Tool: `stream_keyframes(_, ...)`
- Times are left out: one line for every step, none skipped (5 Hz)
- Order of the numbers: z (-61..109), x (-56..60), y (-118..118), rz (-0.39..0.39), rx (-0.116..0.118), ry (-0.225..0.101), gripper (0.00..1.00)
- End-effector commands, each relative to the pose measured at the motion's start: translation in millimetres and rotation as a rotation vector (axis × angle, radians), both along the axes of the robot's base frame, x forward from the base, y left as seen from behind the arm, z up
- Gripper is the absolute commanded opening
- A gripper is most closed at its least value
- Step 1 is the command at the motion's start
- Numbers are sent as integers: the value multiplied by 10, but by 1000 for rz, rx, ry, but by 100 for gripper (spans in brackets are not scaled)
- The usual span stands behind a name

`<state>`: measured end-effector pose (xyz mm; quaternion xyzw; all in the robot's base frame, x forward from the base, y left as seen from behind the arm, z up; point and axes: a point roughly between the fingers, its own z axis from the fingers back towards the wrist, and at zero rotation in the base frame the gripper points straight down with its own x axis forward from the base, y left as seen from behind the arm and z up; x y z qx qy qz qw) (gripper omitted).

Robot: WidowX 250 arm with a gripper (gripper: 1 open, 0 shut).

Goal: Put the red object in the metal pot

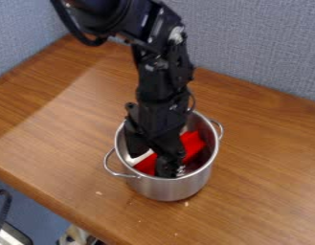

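Note:
The metal pot (157, 185) stands on the wooden table near its front edge, with a loop handle on its left side. Inside it lies the red object (191, 146), showing on the pot's floor and against the right inner wall. My black gripper (157, 156) points straight down and reaches into the pot. Its fingers (138, 144) are spread wide, so it is open, and the red object sits beside and partly behind them. I cannot tell whether a finger touches it. The arm hides the back rim of the pot.
The wooden table (57, 96) stretches to the left and behind the pot, and its front edge runs diagonally just below the pot. A grey-blue wall backs the table. The arm rises from the pot toward the upper left.

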<state>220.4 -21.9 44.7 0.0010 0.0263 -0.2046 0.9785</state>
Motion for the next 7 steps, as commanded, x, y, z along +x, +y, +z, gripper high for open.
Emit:
stream_keyframes(-32, 82, -19, 23, 4, -22, 100)
stream_keyframes(-79, 131, -75, 38, 7, -21, 100)
stream_keyframes(-144, 180, -101, 107, 11, -23, 100)
stream_keyframes(-138, 206, -101, 180, 17, -27, 0)
stream_keyframes(-135, 135, -117, 209, 19, -31, 0)
stream_keyframes(-129, 60, -133, 236, 21, -36, 0)
stream_keyframes(-129, -18, -151, 266, 21, -37, 0)
